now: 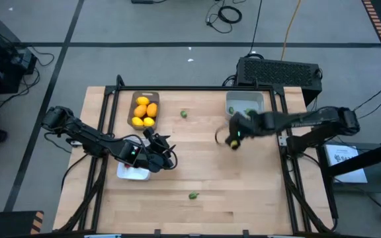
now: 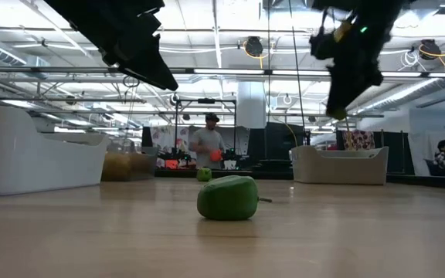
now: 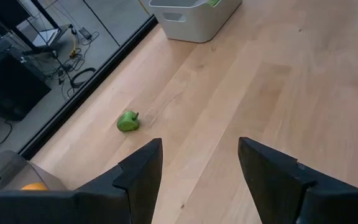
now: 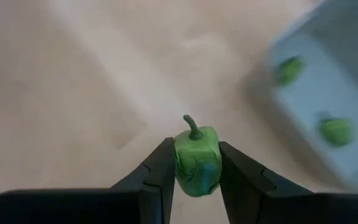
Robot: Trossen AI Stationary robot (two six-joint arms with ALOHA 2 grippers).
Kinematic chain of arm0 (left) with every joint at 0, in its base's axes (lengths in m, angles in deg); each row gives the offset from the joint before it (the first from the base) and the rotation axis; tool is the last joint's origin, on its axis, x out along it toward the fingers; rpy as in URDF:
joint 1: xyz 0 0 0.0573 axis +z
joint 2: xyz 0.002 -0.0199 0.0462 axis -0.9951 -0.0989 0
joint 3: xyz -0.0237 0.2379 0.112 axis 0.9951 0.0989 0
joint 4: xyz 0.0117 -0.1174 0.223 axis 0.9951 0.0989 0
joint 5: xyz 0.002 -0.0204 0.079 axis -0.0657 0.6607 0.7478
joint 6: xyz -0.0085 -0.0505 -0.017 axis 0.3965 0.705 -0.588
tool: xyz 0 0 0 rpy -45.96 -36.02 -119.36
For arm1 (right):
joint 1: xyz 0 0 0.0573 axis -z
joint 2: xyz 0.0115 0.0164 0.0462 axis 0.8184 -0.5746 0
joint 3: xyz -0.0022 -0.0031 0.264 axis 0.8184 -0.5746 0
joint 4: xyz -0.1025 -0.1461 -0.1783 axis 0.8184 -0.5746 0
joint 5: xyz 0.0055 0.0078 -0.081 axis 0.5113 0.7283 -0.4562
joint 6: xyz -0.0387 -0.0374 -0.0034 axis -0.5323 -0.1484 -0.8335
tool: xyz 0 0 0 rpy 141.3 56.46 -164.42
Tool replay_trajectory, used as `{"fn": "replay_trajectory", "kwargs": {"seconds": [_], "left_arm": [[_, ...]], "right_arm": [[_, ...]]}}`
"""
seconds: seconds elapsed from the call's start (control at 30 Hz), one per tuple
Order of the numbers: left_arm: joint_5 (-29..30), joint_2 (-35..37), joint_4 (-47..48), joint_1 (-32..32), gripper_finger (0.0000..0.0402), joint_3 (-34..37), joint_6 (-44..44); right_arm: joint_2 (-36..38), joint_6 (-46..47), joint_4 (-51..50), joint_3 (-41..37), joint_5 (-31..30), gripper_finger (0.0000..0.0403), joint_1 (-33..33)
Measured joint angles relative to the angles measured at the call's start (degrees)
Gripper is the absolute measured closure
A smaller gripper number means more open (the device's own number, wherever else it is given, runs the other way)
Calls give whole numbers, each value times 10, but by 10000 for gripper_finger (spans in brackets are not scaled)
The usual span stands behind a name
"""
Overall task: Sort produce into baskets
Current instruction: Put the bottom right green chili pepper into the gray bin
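Note:
My right gripper [image 4: 196, 171] is shut on a small green pepper-shaped piece [image 4: 196, 158] and hangs over the table [image 1: 232, 141], just near of the pale grey bin [image 1: 245, 104]. That bin holds two green pieces [image 4: 336, 130]. Two more green pieces lie on the wood, one far [image 1: 184, 114] and one near [image 1: 193, 195]. Yellow-orange lemons fill the grey-brown tray [image 1: 144, 109]. My left gripper [image 1: 170, 155] waits open beside the white tray [image 1: 132, 173], nothing between its fingers [image 3: 197, 168]. My right gripper pinches the green piece by its two opposite sides [image 4: 180, 163] between its two fingers. The fingers slant down from above. The piece is lifted clear of the table, its stem [image 4: 192, 127] pointing away from the gripper.
A black vented box [image 1: 280, 71] stands behind the bin, beyond the table's far edge. A dark frame rail runs along the table's sides. Bare wood lies in the table's middle and near half. People stand in the room beyond the table [image 2: 207, 147].

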Motion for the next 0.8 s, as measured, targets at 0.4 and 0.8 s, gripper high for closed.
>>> {"fn": "replay_trajectory", "kwargs": {"seconds": [0.4, 0.8], "left_arm": [[0, 0, 2, 0, 183, 0, -14], [18, -6, 1, 12, 183, 17, -15]], "right_arm": [[-21, -151, 39, 0, 2, 307, 239], [-23, -182, 64, 0, 6, 228, 314]]}}
